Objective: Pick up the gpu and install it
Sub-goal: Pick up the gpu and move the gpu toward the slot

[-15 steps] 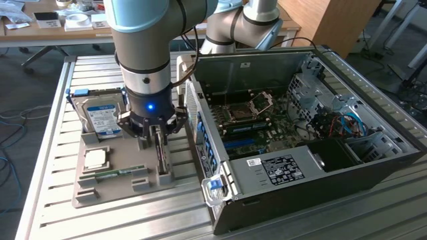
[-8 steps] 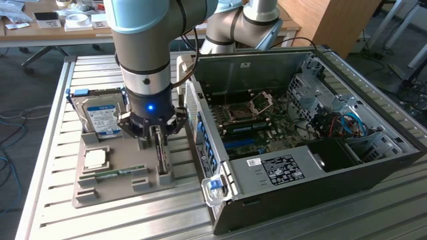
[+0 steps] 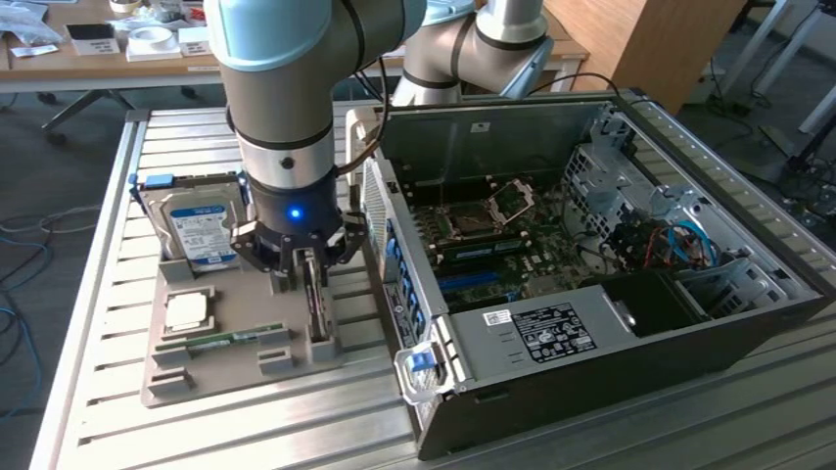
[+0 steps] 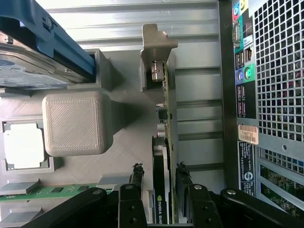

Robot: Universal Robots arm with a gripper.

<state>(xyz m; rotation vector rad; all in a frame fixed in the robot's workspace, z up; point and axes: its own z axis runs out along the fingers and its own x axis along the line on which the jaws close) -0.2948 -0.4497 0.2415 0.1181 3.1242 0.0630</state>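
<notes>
Gripper [image 3: 307,275] is low over the grey tray [image 3: 215,377] on the slatted metal table [image 3: 98,294]. Jaws are open, nothing held. In the wrist view the gripper [image 4: 159,172] straddles the gpu [image 4: 161,152], one finger on each side of the card. There is a clear gap between the finger [image 4: 137,176] and the black cooler face. Can't tell whether the finger on the board side touches.

The gpu [image 3: 319,318] stands upright on its long edge in a slot along the tray edge nearest the open computer case [image 3: 731,323], not lifted.

On the same tray: a hard drive [image 3: 196,225] at the far corner, a processor chip [image 3: 187,311] mid-tray, and a memory stick [image 3: 215,341] standing on its long edge in holders near the front edge. All are apart from the fingers.
</notes>
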